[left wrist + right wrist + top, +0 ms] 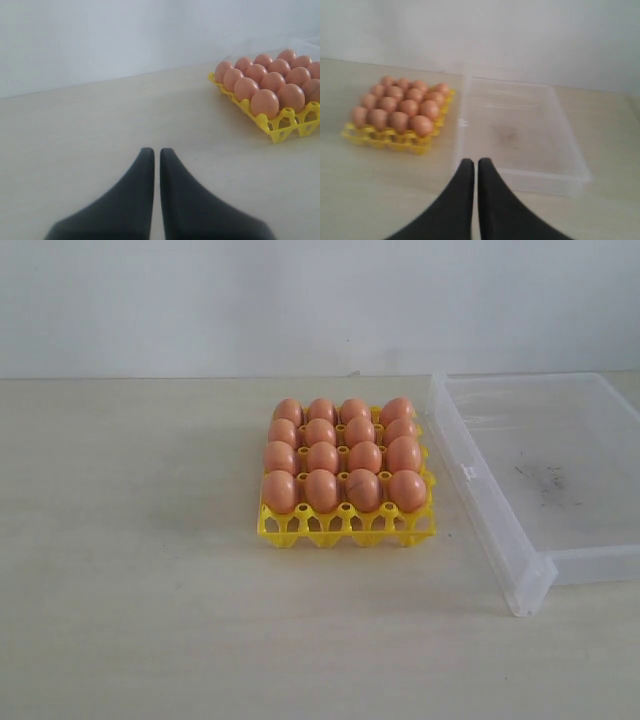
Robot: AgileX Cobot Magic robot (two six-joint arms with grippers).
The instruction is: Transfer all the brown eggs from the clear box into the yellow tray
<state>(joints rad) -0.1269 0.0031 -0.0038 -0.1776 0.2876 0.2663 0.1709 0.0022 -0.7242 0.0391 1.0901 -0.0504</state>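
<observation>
Exterior view shows sixteen brown eggs (322, 458) seated in the yellow tray (345, 527), four rows of four, on the pale table (150, 590). Just to the right of the tray lies the clear box (530, 580), with only dark smudges showing on its floor. One long wall of the box runs just beside the tray; whether they touch I cannot tell.

From the left wrist camera, the left gripper (156, 151) has its dark fingers drawn together with only a thin slit between them, and it holds nothing. Its tips point over bare table, and the tray of eggs sits well apart from them, ahead and off to one side.

From the right wrist camera, the right gripper (472, 161) is likewise closed and holds nothing. Its tips are high above the table, well away from the box, and the tray of eggs stands farther off, beside the box's long wall.
</observation>
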